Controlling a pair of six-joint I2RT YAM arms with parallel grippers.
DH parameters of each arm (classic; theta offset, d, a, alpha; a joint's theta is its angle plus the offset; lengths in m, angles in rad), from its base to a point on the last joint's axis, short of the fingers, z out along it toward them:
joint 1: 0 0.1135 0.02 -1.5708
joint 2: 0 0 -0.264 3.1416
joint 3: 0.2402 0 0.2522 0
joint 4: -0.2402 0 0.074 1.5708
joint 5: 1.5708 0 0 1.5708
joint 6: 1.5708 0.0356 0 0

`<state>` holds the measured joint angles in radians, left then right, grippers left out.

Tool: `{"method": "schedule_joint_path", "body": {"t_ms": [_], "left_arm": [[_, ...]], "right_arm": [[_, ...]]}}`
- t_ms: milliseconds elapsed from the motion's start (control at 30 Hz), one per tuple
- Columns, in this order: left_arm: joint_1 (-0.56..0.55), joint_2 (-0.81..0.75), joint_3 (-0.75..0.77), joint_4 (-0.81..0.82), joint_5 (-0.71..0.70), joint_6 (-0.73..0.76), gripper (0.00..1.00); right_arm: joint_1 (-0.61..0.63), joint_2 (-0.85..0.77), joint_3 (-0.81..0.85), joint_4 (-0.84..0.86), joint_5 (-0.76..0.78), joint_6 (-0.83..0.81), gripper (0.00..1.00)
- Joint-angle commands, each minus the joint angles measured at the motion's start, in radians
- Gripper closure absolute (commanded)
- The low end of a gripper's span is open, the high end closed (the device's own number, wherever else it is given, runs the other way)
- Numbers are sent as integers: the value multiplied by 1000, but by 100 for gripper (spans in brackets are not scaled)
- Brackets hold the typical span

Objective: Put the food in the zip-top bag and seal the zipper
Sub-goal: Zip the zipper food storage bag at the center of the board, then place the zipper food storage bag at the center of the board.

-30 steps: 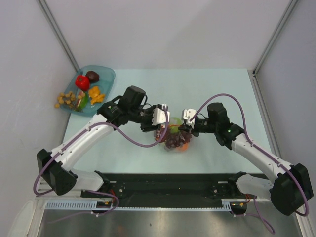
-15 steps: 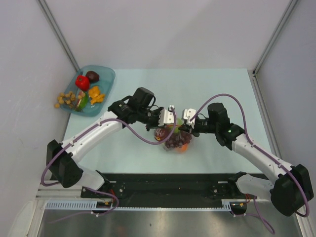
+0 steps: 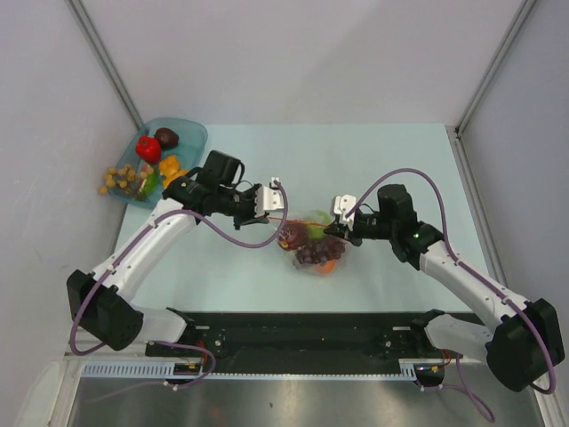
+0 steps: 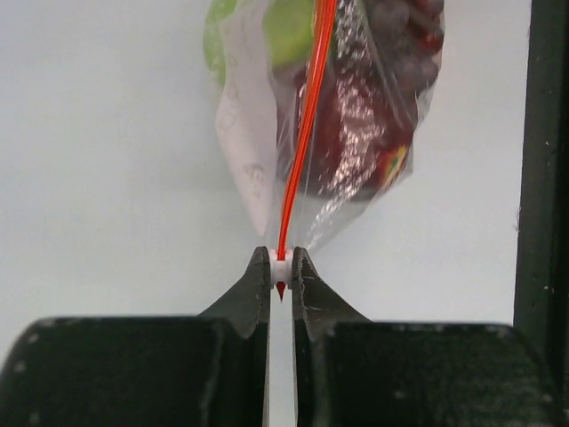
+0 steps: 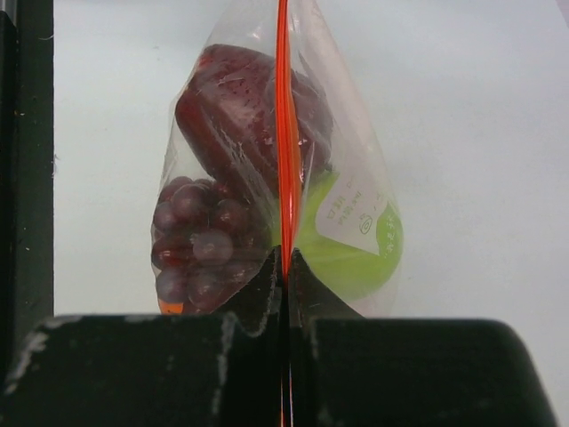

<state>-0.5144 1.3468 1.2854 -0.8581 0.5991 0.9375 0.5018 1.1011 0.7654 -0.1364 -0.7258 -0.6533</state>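
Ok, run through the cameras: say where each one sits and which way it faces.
Top external: above and behind the bases, looking down at the table; left arm, right arm, tray and zip-top bag show.
Left wrist: on the left arm, looking along the left fingers, shut on the zipper at its end.
Right wrist: on the right arm, looking along the right fingers, shut on the zipper from the opposite side.
Shared: both wrist views see the filled bag and zipper.

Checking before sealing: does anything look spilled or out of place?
Nothing spilled: the food sits inside the zip-top bag, zipper pinched at both ends. Only the teal tray, back left, seems to overhang the table edge.
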Motion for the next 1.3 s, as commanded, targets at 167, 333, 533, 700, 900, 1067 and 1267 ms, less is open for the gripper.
{"method": "schedule_joint_path", "body": {"t_ms": [167,333,533,700,900,1067,1267], "left_arm": [[59,-46,-14,-67,-45,32,100],[62,-34,2,-35,-28,1,100],[62,-31,9,-33,-13,12,99],[62,-17,22,-9,-21,-20,94],[63,26,51,148,-73,-129,100],[70,81,120,330,-179,-200,100],[79,103,93,334,-171,-120,100]], "right_arm": [[-43,-14,32,60,3,1,100],[-48,-6,32,103,11,20,100],[-57,-10,32,95,3,12,100],[-63,-6,32,113,17,12,100],[-71,75,32,369,141,-15,100],[-124,241,144,556,189,-74,100],[-135,315,222,416,76,-184,100]]}}
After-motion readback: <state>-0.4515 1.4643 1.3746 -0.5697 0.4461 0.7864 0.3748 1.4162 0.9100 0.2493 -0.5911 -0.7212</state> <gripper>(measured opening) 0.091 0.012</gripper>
